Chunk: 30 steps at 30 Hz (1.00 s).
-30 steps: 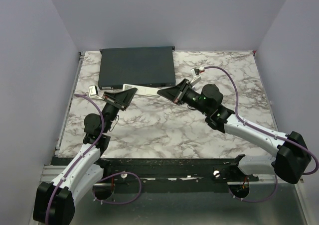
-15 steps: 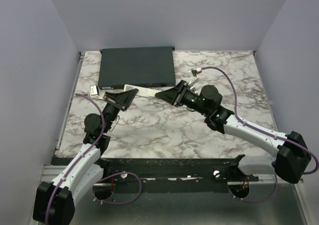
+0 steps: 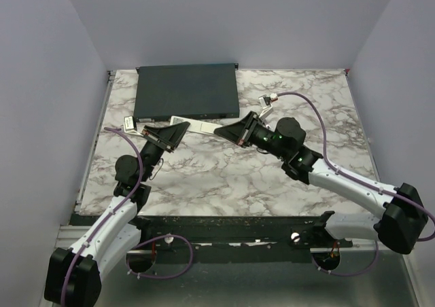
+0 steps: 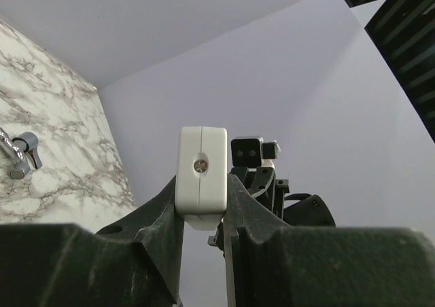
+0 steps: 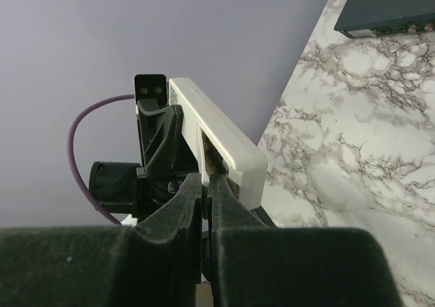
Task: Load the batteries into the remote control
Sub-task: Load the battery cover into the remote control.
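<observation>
The remote control [image 4: 201, 164] is held above the table [image 3: 224, 174], towards its far edge, clamped in the left gripper [image 4: 202, 197]. The right gripper [image 5: 205, 183] is seen closed at its open bay. Light, stiff, slippery plastic is expected: flat sides are best gripped.

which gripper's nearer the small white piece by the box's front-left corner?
Left. Left gripper, clamping the remote, sits just right of the piece; right gripper is farther right, at the remote's other end.

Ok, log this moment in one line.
left claw: shut on remote end | right claw: shut, tips at remote's open bay | battery in grip: cannot tell
</observation>
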Available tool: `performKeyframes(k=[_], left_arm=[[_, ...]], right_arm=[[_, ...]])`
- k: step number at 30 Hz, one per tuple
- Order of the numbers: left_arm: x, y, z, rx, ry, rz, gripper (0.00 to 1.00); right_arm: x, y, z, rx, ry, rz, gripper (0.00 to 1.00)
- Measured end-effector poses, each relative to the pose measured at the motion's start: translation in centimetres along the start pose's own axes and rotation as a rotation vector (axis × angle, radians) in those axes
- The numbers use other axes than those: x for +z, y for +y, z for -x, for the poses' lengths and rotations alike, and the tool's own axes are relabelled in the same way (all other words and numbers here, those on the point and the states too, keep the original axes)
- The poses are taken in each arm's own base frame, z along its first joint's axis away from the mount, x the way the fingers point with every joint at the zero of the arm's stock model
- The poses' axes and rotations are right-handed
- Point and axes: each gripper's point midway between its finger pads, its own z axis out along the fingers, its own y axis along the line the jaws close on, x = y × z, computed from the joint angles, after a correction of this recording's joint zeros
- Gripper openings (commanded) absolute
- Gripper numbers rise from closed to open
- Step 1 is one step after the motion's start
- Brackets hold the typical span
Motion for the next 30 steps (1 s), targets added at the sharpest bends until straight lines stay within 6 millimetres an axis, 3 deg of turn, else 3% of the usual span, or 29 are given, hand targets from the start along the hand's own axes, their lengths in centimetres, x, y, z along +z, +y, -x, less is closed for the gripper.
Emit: performKeyframes(k=[13, 18, 23, 30], left_arm=[[-0.2, -1.3, -0.2, -0.091, 0.006, -0.046, 0.0], [-0.5, -0.9, -0.4, -0.136, 0.015, -0.047, 0.0], [-0.6, -0.4, -0.7, -0.165, 0.023, -0.034, 0.0], [-0.5, -0.2, -0.9, -0.196, 0.033, -0.025, 0.0]], right_arm=[[-4.7, 1.5, 1.2, -0.043, -0.103, 0.039, 0.01], [-6.3, 1.5, 0.9, -0.032, -0.115, 0.059, 0.01], [-6.5, 1.2, 0.5, -0.01, -0.112, 0.065, 0.01], [-6.1, 2.3, 0.3, -0.014, -0.099, 0.131, 0.01]])
